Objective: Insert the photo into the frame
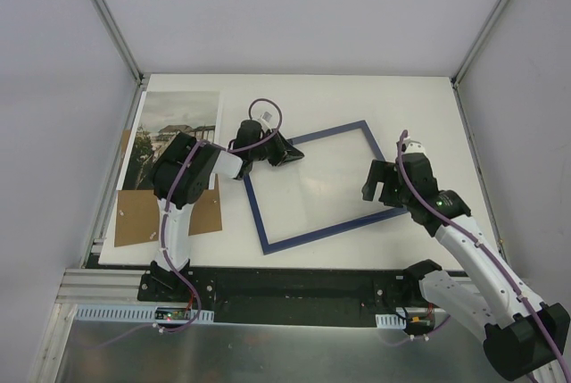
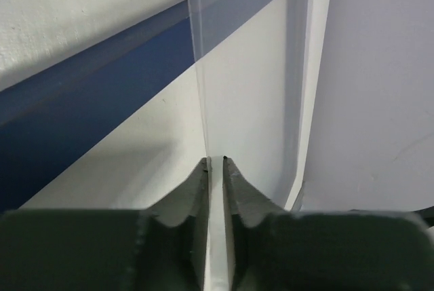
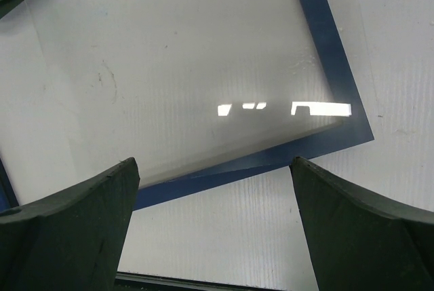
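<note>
- One white table (image 1: pixel 357 88), grey walls (image 1: pixel 294 8) all round.
- One thin rectangular navy-blue frame (image 1: pixel 330 233) with clear pane, skewed mid-table.
- One cloudy boardwalk paper photo (image 1: pixel 178 120), far left, apart from it.
- One plain brown backing board (image 1: pixel 136 218), near left.
- Two claws: left gripper (image 2: pixel 215 162) pinching the pane's far-left edge, right gripper (image 3: pixel 213 162) spread wide above the near-right corner.

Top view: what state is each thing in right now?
Navy blue rectangular picture frame: lying on table, no photo inside.
Paper boardwalk photo: outside frame, at table's left.
Brown backing board: flat, beside photo.
Left gripper: pinching frame's clear pane edge.
Right gripper: open above frame.
</note>
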Controlling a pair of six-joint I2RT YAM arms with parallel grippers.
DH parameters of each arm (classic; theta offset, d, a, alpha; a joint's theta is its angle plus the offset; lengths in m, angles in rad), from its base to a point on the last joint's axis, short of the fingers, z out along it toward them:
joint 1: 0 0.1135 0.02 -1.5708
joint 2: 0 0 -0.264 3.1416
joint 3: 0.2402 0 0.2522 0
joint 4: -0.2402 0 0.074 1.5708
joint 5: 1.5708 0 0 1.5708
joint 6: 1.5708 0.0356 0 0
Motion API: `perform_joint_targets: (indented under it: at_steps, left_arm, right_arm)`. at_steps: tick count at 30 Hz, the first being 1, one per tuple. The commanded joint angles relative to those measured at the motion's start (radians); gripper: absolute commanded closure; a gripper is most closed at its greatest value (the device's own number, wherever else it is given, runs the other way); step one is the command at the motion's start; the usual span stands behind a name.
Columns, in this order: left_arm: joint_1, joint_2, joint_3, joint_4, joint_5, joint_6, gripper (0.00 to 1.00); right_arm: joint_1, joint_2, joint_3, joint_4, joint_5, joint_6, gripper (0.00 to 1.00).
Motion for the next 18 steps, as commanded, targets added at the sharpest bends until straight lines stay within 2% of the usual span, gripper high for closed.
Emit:
perform_joint_targets:
  at_steps: [1,6,10,13,18]
  left_arm:
    - [0.003,-0.045,0.004,0.049,0.051,0.002,0.99]
    - [0.006,-0.107,0.029,-0.038,0.08,0.057,1.0]
    - [0.035,-0.195,0.021,-0.103,0.142,0.097,1.0]
    - [0.064,-0.261,0.021,-0.183,0.203,0.124,1.0]
    - [0.112,-0.37,0.052,-0.373,0.277,0.186,1.0]
  right_arm:
    - [-0.008,0.009,0.058,0.027,-0.012,-0.004,0.04]
    - [-0.022,0.035,0.095,0.035,-0.008,-0.021,0.04]
    - [-0.084,0.074,0.136,0.053,-0.028,-0.051,0.04]
    - [-0.17,0.123,0.161,0.102,-0.112,-0.062,0.04]
    - [-0.302,0.227,0.172,0.244,-0.34,-0.024,0.04]
